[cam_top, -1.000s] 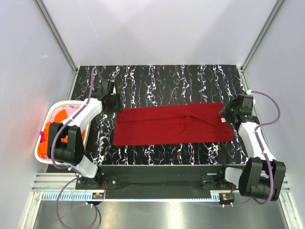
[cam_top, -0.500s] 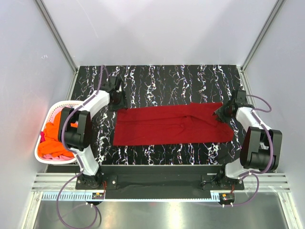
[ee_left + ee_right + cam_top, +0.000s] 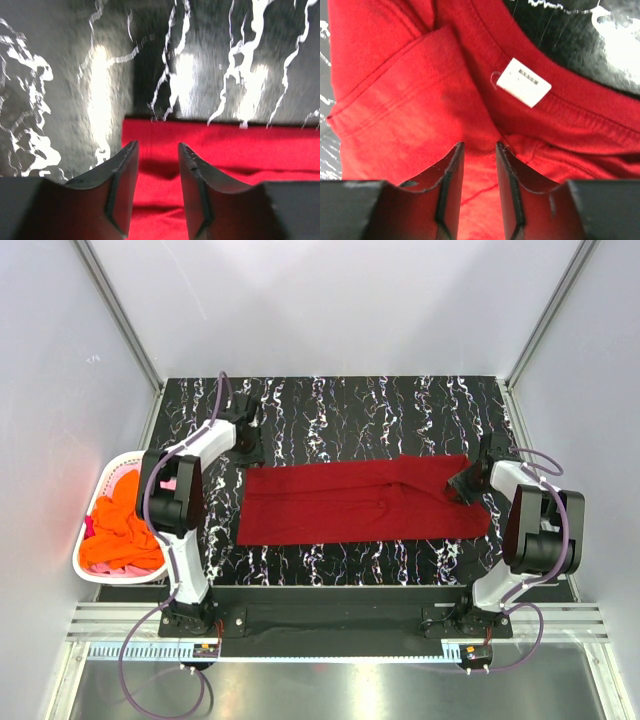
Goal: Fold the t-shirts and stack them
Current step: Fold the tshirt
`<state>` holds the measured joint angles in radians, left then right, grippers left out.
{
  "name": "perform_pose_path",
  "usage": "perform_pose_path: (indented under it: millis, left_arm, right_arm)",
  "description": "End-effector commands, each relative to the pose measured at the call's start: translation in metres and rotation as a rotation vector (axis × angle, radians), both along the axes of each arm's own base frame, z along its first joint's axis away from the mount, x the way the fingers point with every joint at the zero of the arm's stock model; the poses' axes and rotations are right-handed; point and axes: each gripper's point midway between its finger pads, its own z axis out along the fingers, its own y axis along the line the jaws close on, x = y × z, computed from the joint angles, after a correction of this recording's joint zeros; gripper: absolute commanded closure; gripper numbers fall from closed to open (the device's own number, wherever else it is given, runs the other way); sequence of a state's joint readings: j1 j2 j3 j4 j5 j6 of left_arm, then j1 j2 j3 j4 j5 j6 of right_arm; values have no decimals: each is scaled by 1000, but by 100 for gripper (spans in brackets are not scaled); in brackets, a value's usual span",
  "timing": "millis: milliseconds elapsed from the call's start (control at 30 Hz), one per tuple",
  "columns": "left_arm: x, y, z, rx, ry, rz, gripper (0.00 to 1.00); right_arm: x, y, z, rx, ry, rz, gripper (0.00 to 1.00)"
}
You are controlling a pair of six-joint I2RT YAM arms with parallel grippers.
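Observation:
A dark red t-shirt (image 3: 360,502) lies flat as a long strip across the middle of the table. My left gripper (image 3: 248,445) is at its far left corner. In the left wrist view the left gripper (image 3: 155,147) stands open, its fingers apart over the cloth's edge (image 3: 225,145). My right gripper (image 3: 468,483) is down on the shirt's right end, beside the collar and its white label (image 3: 523,82). There the right gripper (image 3: 479,146) has a gap between its fingers, with red cloth showing in it. Orange (image 3: 120,530) and pink (image 3: 135,472) t-shirts lie heaped in the basket.
The white plastic basket (image 3: 110,472) hangs off the table's left edge. The table top is black marble with white veins (image 3: 380,410). White walls and metal posts close in the back and both sides.
My left gripper has stayed near the red shirt's far left corner. My right arm has turned and sits lower on the shirt's right end.

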<state>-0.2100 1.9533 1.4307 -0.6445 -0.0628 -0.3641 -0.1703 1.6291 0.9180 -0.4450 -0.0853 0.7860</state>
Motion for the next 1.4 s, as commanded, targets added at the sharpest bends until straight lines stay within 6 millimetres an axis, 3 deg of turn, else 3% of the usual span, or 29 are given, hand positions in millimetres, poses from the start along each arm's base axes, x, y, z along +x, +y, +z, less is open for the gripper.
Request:
perform_pose_path:
  millis: [0,100,200,267,433,500,900,1267,1333,1367]
  left_arm:
    - [18,9,5,28,-32,8,60]
    - [21,8,1,22,-22,-6,66]
    - [20,8,1,28,-14,-14,63]
    - [19,12,11,51,-36,-7,55]
    - [20,24,47,99,-117,4,50]
    - [16,24,48,95,-116,-3,50]
    - [-1,13,7,42,4,-32,62]
    - [0,11,-7,40,30,-30,59]
    - [4,11,-9,42,30,-27,65]
    - [6,11,-9,44,30,-28,75]
  right_arm:
    - [18,-14,1,-58,-34,-28,63]
    - [19,-23,1,-108,-31,-33,66]
    - [21,-26,4,-129,-38,-33,66]
    - [23,-27,7,-133,-49,-28,66]
    - [27,-28,12,-143,-65,-10,65]
    - [29,-25,14,-125,-70,-6,65]
    - [21,-21,23,-107,-79,-14,64]
    - [17,-19,12,-104,-49,-5,62]
    - [16,-22,9,-114,-38,-14,62]
    - [16,-23,8,-123,-34,-16,63]
